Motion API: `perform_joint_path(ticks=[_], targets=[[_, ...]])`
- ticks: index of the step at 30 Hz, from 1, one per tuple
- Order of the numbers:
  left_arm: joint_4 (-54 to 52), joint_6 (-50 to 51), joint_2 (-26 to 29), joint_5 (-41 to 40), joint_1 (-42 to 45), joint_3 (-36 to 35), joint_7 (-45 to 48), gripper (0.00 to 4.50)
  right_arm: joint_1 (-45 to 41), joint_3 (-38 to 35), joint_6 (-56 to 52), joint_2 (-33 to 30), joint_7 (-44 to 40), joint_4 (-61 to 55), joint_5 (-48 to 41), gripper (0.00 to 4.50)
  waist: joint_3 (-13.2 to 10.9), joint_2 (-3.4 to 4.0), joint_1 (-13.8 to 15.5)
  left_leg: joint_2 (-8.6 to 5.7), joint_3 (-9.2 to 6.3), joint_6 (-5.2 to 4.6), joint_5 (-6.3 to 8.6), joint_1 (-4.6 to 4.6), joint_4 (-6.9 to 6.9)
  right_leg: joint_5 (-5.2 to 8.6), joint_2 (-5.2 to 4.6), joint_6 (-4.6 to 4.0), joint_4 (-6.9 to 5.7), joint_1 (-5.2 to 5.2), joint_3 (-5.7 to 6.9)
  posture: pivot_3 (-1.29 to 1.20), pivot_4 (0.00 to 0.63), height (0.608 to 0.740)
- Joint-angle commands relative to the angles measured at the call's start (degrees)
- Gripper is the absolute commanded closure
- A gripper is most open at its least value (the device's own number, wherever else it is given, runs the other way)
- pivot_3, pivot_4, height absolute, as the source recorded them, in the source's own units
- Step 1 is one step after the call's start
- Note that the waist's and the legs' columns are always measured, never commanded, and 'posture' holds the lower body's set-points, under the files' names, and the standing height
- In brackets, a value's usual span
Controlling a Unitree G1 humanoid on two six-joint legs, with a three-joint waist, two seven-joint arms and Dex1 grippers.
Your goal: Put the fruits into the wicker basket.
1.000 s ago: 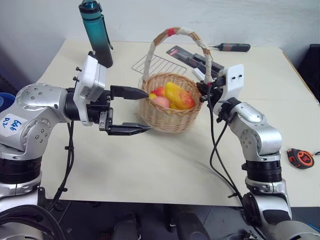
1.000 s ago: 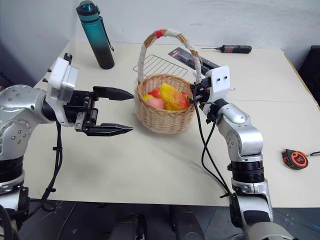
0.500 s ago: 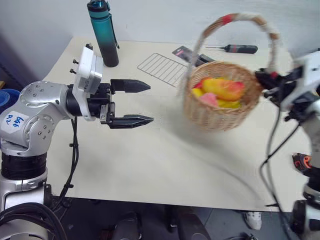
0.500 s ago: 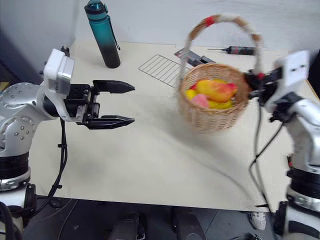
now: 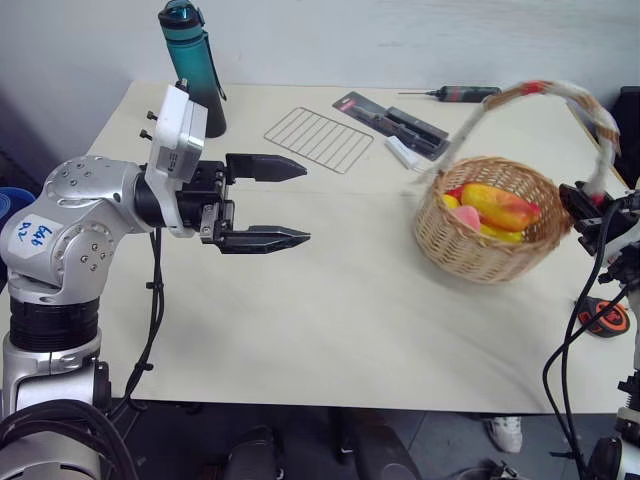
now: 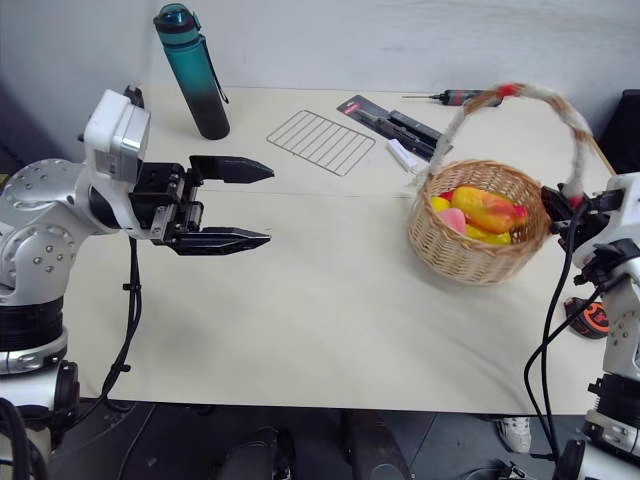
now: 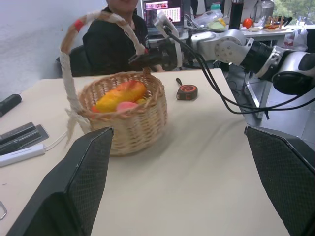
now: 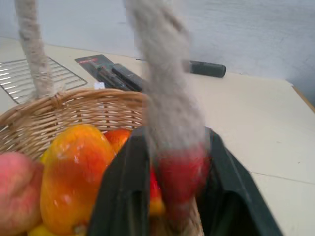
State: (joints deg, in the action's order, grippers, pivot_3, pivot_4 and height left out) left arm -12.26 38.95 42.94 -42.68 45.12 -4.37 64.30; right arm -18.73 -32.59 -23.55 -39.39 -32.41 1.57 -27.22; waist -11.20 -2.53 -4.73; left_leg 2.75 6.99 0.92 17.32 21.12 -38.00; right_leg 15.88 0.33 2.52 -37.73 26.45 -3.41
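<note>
we see a cream-coloured table (image 5: 330, 330) carrying everything here. at its far left corner a teal water bottle (image 5: 192, 68) stands upright. right of the bottle a flat wire rack (image 5: 318, 139) lies on the tabletop, and just past it a black packaged tool (image 5: 392, 117) lies at a slant with a small white piece (image 5: 402, 153) at its near end. a black-handled screwdriver (image 5: 458, 94) lies along the far edge. the wicker basket (image 5: 490, 232) sits toward the right side, fruits inside it. an orange-black tape measure (image 5: 603, 316) rests near the right front edge, close beside the basket
</note>
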Motion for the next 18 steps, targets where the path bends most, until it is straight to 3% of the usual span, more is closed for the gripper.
perform_joint_path(ticks=[1,5,7,12,15,18], targets=[[0.6,-1.3,-0.2,-0.1,1.6,-0.4,1.0,0.0,2.8,-5.1,-0.5,-2.9,-2.3,-4.0,-3.6,1.97,0.0,0.0,0.1,0.0,0.0,0.0,0.0,0.0,0.0,0.0,0.0,0.0,0.0,0.0,0.0,0.0,0.15,0.74],[1.6,-2.0,-0.4,0.4,1.4,0.0,1.8,0.0,9.0,-9.4,-4.0,-9.0,-7.9,-5.5,-6.2,0.62,0.0,0.01,0.3,-0.03,0.0,-0.01,0.0,0.0,-0.02,0.0,-0.03,0.0,0.01,-0.02,0.0,0.0,0.15,0.74],[2.1,-2.0,-0.4,0.5,1.5,-0.1,2.2,0.0,14.7,-14.5,-7.9,-15.0,-15.8,-4.3,-8.3,0.02,0.0,0.01,0.5,-0.05,0.01,-0.03,0.01,-0.01,-0.02,0.01,-0.03,0.01,0.02,-0.03,0.0,0.0,0.15,0.74],[3.1,-1.3,0.5,0.1,1.3,-0.5,3.3,0.0,32.0,-25.4,-13.8,-29.0,-40.2,4.7,-7.0,0.02,0.0,0.0,1.0,-0.05,-0.07,-0.17,0.09,-0.14,0.0,0.04,0.06,0.07,0.21,-0.28,0.02,0.0,0.15,0.74],[2.7,-0.4,1.4,-1.3,-0.4,-1.6,4.1,0.0,31.6,-28.0,-14.8,-33.3,-45.2,12.8,-7.4,0.02,-0.1,-0.13,-0.1,0.07,-0.09,-0.42,0.27,-0.86,0.18,0.15,0.16,0.24,0.81,-1.2,0.08,0.0,0.15,0.74],[2.1,-0.2,1.6,-1.5,-1.7,-2.2,3.7,0.0,29.2,-27.3,-14.8,-34.6,-46.4,14.6,-7.6,0.02,-0.1,-0.13,-0.5,0.01,-0.03,-0.55,0.35,-0.94,0.26,0.13,0.07,0.27,0.85,-1.44,0.0,0.0,0.15,0.74]])
